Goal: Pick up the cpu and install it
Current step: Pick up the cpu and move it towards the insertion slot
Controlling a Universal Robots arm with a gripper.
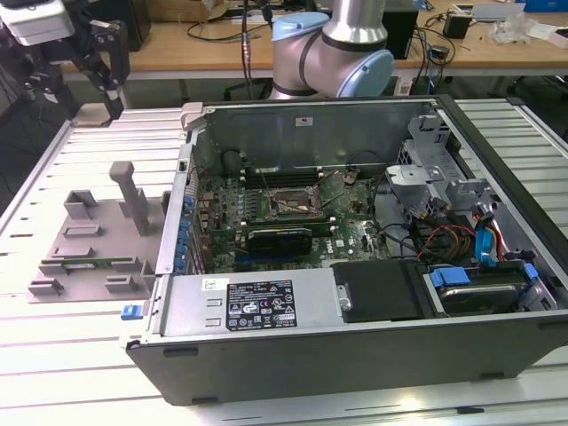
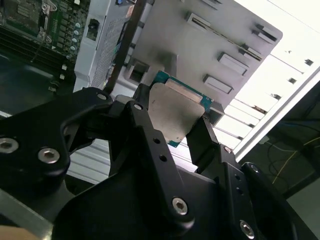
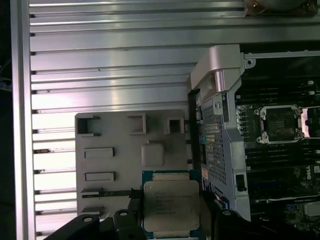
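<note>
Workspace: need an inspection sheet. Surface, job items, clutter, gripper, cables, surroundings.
Surface: slatted metal table carrying a grey fixture tray and an open computer case.
Job's things: cpu held above the fixture tray; motherboard socket looks empty.
Clutter: small blue part on the table by the case corner.
Gripper: gripper closed on the cpu's edges.
Cables: coloured wire bundle inside the case; loose cables on the desk behind.
Surroundings: wooden desk behind the table.
</note>
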